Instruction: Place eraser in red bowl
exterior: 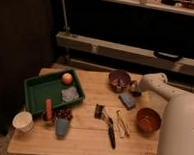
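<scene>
1. The eraser (99, 111) is lying flat near the middle of the wooden table (86, 142), just right of the green tray (41, 91), and nothing is holding it.
2. Its long axis seems to be running from near to far. It is so small and dark from where I am standing that I cannot tell which end is pointing where.
3. The red bowl (148, 119) is sitting upright to the right of it, close to the table's right edge.
4. Between the two, a black-handled tool (110, 135) and a pale thin utensil (122, 123) are lying across the way, with the tool's far end just beside the eraser.
5. The gripper (132, 87) is hanging over the far side, just right of the purple bowl (119, 78) and beyond the blue-grey pad (127, 99), well apart from the eraser. I cannot tell whether it is open or closed.
6. A white cup (23, 121) and a blue cup (62, 127) are standing at the near left, and an orange fruit (67, 78) is resting in the tray.
</scene>
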### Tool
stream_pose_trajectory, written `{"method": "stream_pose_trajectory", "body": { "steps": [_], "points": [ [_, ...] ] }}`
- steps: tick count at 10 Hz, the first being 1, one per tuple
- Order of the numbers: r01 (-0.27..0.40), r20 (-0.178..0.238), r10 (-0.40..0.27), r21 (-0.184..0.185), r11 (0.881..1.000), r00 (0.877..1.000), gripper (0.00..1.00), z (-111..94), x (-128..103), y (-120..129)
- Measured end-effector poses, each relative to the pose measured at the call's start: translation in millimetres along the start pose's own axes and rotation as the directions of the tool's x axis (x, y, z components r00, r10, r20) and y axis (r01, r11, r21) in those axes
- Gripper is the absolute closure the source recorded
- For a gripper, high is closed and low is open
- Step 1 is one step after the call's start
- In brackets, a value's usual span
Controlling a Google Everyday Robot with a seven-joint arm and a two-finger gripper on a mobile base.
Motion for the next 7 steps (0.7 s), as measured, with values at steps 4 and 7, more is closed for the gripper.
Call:
{"method": "stream_pose_trajectory", "body": {
  "steps": [4,7],
  "points": [
    [0.000,0.000,0.000,0.000,1.000,1.000,0.74,0.0,0.1,-0.2],
    [-0.001,0.000,0.001,0.001,1.000,1.000,0.74,0.0,0.4,-1.0]
  ]
}}
